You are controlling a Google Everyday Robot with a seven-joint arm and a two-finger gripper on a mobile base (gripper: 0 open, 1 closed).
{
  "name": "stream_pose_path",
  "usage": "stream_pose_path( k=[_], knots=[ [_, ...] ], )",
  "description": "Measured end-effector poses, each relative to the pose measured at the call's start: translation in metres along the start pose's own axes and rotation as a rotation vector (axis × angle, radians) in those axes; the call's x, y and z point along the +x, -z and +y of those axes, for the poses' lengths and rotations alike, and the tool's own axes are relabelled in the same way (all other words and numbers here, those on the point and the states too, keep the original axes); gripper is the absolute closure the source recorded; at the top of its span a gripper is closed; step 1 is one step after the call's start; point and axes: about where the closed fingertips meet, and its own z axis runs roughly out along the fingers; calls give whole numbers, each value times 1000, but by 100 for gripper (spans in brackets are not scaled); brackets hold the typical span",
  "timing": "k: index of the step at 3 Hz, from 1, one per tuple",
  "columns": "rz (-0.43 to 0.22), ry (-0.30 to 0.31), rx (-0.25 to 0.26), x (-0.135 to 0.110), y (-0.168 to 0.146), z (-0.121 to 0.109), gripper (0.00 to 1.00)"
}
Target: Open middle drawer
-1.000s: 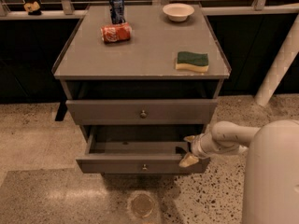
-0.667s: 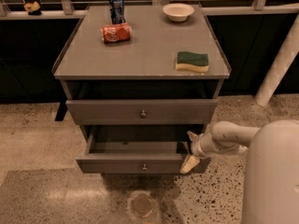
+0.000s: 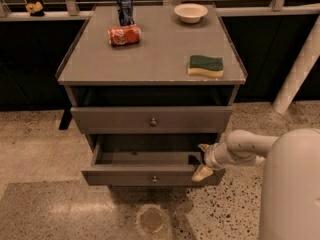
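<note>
A cabinet (image 3: 150, 59) stands in the centre. On its top, an upright can (image 3: 125, 9) is at the back left, with a can lying on its side (image 3: 124, 35) just in front of it. A bowl (image 3: 190, 12) sits at the back right and a sponge (image 3: 205, 66) near the front right edge. Below the top is the upper drawer (image 3: 115, 120). Beneath it the middle drawer (image 3: 125, 176) juts further forward. The gripper (image 3: 203, 160) is at the right end of that drawer's front, its arm (image 3: 245, 146) reaching in from the right. On the floor in front lies a round mark (image 3: 152, 219), possibly a drain cover.

blue can (image 3: 125, 8) upright | red can (image 3: 124, 35) lying | bowl (image 3: 190, 12) | sponge (image 3: 206, 65)
</note>
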Motion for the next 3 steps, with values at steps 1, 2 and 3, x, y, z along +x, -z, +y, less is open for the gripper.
stream_pose_path(
  k=[1,2,3],
  knots=[
    [0,0,0,0,0,0,42],
    [0,0,0,0,0,0,65],
    [0,0,0,0,0,0,74]
  ],
)
